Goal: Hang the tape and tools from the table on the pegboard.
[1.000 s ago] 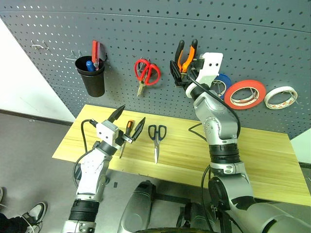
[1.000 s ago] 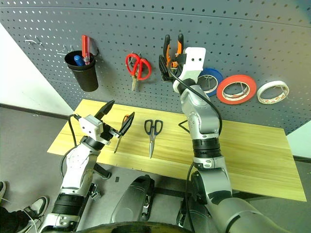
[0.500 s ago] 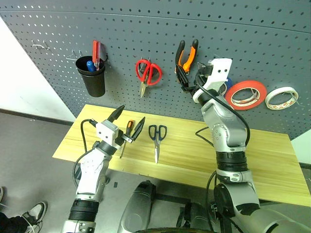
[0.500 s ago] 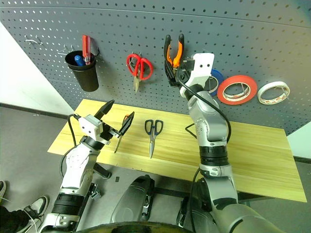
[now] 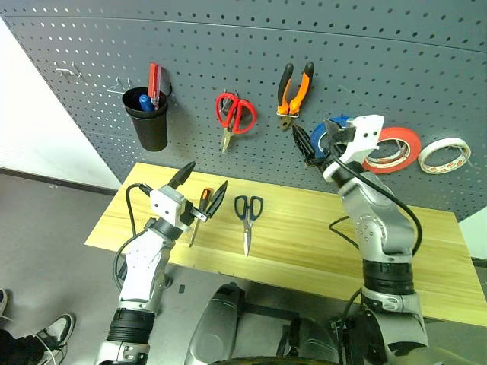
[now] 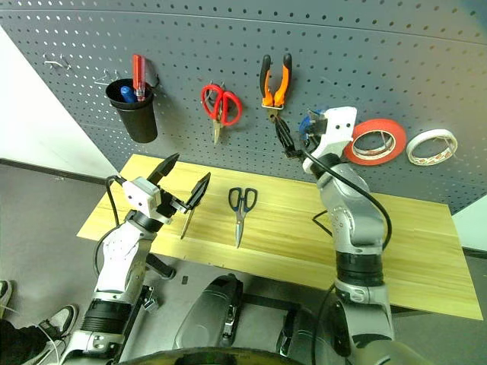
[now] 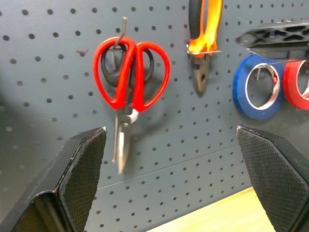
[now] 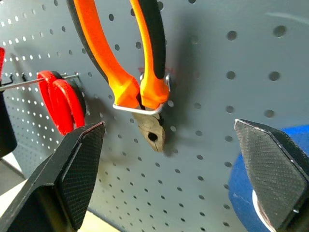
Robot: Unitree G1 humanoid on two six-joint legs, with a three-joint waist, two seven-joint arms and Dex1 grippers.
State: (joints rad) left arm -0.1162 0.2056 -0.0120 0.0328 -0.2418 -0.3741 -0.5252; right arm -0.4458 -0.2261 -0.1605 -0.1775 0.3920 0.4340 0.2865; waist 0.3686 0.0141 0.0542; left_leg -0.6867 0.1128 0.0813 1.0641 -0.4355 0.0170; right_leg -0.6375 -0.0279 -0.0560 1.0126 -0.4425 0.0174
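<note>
Orange-handled pliers (image 5: 294, 89) hang on the pegboard (image 5: 228, 46); one screwdriver (image 5: 198, 211), one dark scissors (image 5: 246, 220) remain; both tools wide.

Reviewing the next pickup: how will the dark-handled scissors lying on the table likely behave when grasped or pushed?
The scissors lie flat and closed on the table, so they will probably slide, not roll. Steel blades suggest stiffness and some weight toward the tip. The thin profile may make them hard to lift; the handle loops look easier to grip.

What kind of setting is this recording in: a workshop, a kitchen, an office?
Most likely a workshop or tool-storage corner: a dark grey pegboard with pliers and tape rolls hung on hooks, above a wooden table with scissors on it.
</note>
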